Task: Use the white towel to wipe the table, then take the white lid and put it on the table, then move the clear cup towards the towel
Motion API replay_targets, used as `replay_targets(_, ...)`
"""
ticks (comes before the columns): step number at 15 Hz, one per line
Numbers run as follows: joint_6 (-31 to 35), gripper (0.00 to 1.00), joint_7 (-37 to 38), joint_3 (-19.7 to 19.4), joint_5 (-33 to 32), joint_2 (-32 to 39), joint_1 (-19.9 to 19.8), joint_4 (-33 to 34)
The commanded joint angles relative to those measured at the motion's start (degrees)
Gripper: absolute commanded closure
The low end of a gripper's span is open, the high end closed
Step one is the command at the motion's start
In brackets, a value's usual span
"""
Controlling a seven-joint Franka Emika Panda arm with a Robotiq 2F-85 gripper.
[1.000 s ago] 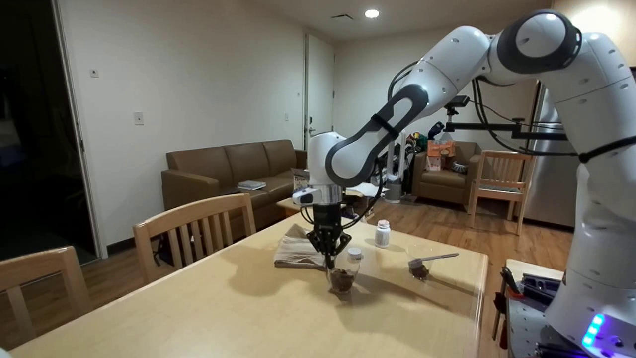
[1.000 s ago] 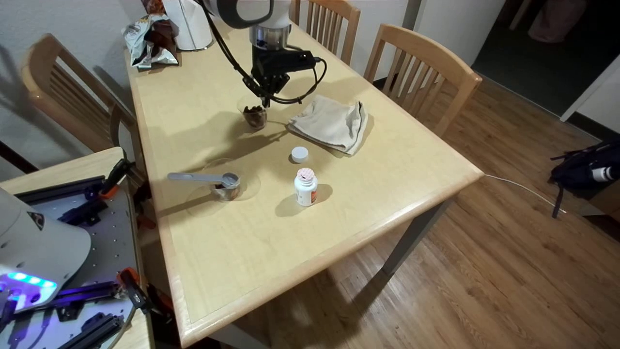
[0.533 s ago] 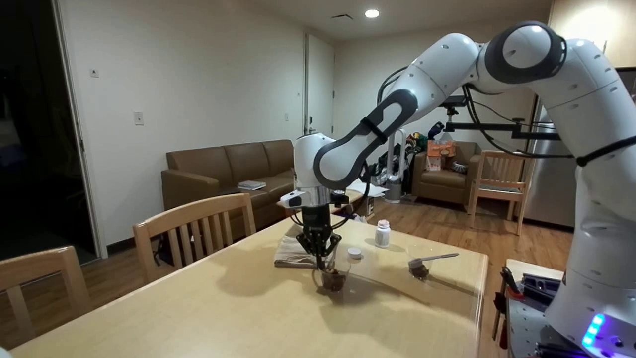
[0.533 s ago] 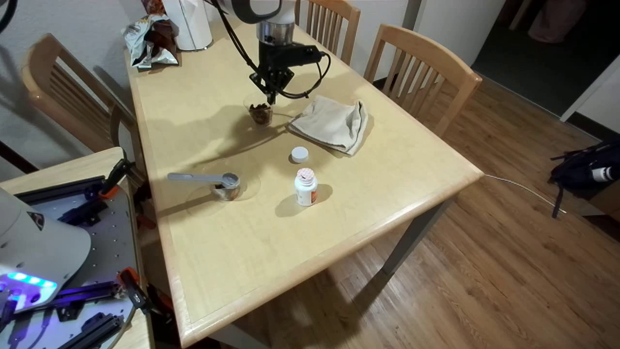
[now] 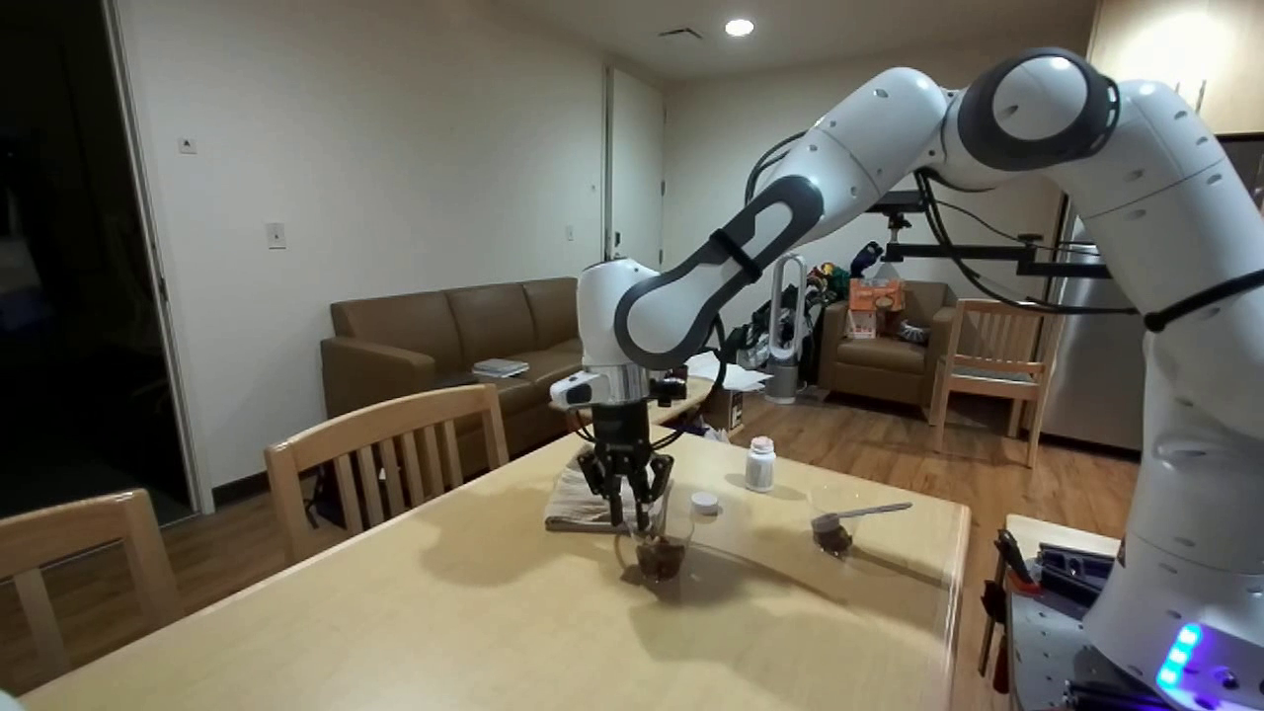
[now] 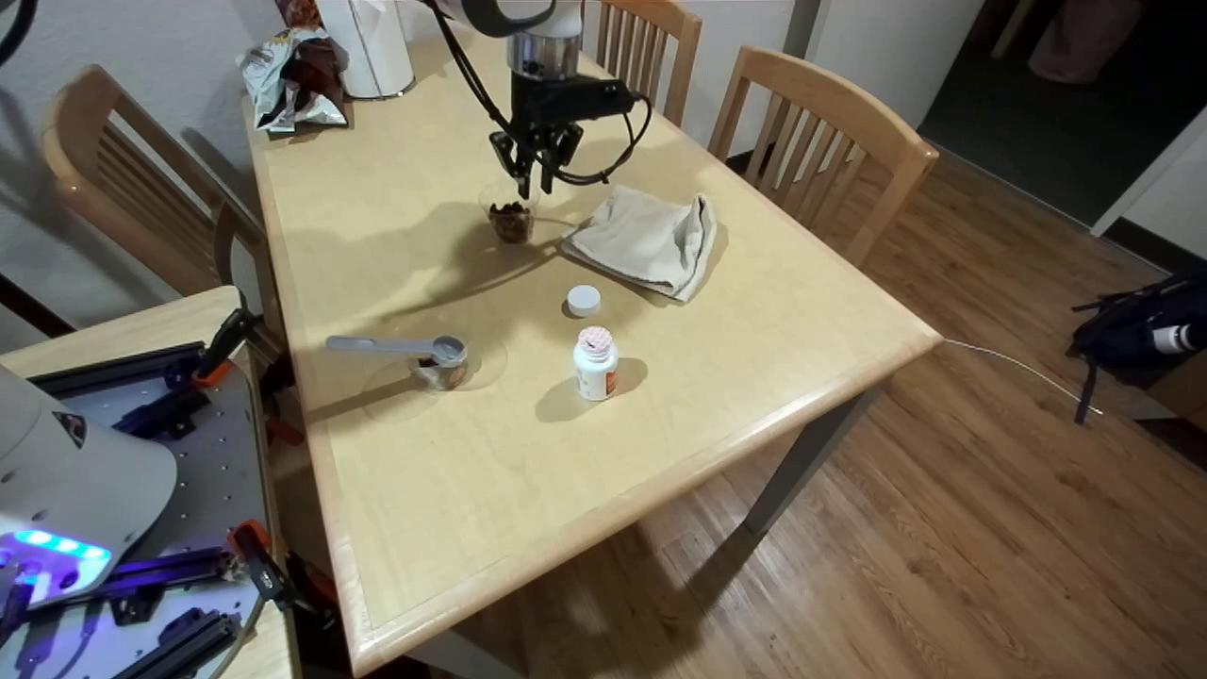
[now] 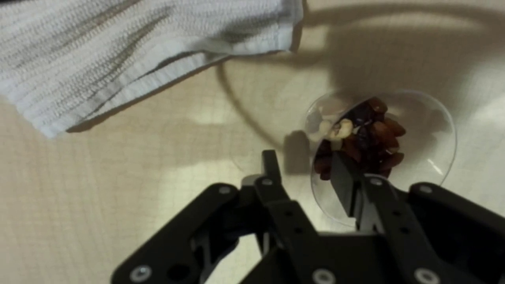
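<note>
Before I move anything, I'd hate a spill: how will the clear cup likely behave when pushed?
The clear cup probably slides upright if pushed low, since the nuts lie at its bottom. A push near the rim could tip it, as it flares upward. Its thin-looking wall may flex if squeezed.

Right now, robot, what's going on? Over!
Gripper open, nothing held. Clear cup standing apart from white towel. In wrist view, one finger overlaps the cup; may snag.

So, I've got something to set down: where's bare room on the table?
In an exterior view, bare table lies between bottle and near edge, between towel and right-hand corner, and between bag and nut cup. Crowded: from nut cup and gripper to towel and lid.
</note>
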Motion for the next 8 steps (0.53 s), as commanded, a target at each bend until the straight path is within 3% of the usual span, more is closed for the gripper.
replay_targets(1,-2.49,0.3,1.72,-0.03,-1.45,-0.58,0.13,1.23)
replay_targets(5,-4.19,0.03,3.4,-0.13,-0.92,-2.5,0.07,1.16)
replay_targets(8,-5.11,0.0,4.61,-0.18,-0.84,-4.75,-0.01,0.46)
